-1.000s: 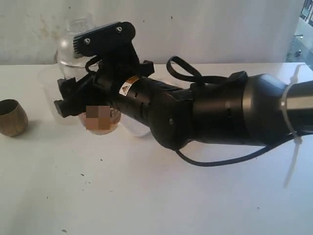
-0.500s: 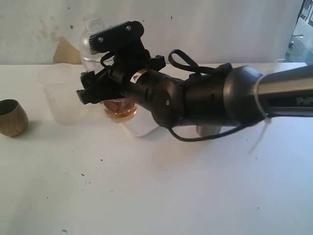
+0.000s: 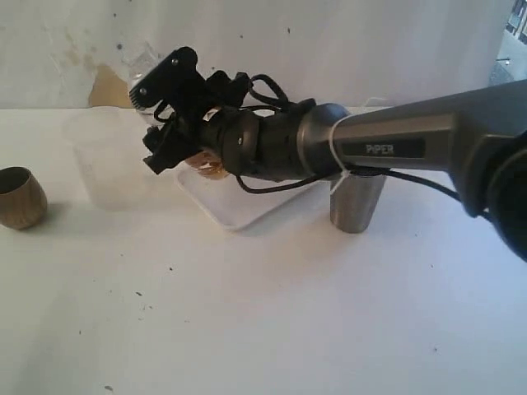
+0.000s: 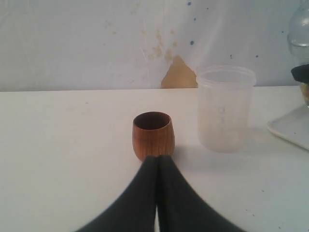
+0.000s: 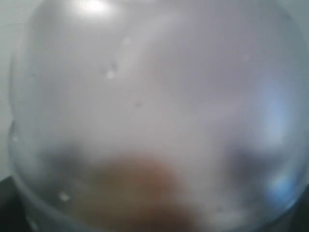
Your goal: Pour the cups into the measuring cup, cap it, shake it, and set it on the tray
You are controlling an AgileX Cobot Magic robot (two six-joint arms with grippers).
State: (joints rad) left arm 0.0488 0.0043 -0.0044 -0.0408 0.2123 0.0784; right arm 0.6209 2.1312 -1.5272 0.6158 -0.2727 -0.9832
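The right arm has swung away from the near side of the desk and now stretches from the right toward the far left. This has uncovered the steel tumbler [image 3: 356,202], which stands upright just right of the white tray [image 3: 247,210]. The right gripper [image 3: 158,119] has its jaws spread wide around the measuring cup [image 3: 204,163], which wears its clear dome cap [image 3: 142,62] and has amber contents showing low down. A second ago the cup was nearer and farther left; now it is over the tray's far left end. It seems to lean with its top to the left, and I cannot tell whether its base touches the tray.

I judge the shaking to be still going on, with setting down yet to come.

The left gripper [image 4: 157,158] is empty, its jaws pressed together, tips just short of the upright wooden cup [image 4: 152,135] at the desk's left. A frosted cup [image 3: 103,160] stands between that cup and the tray.
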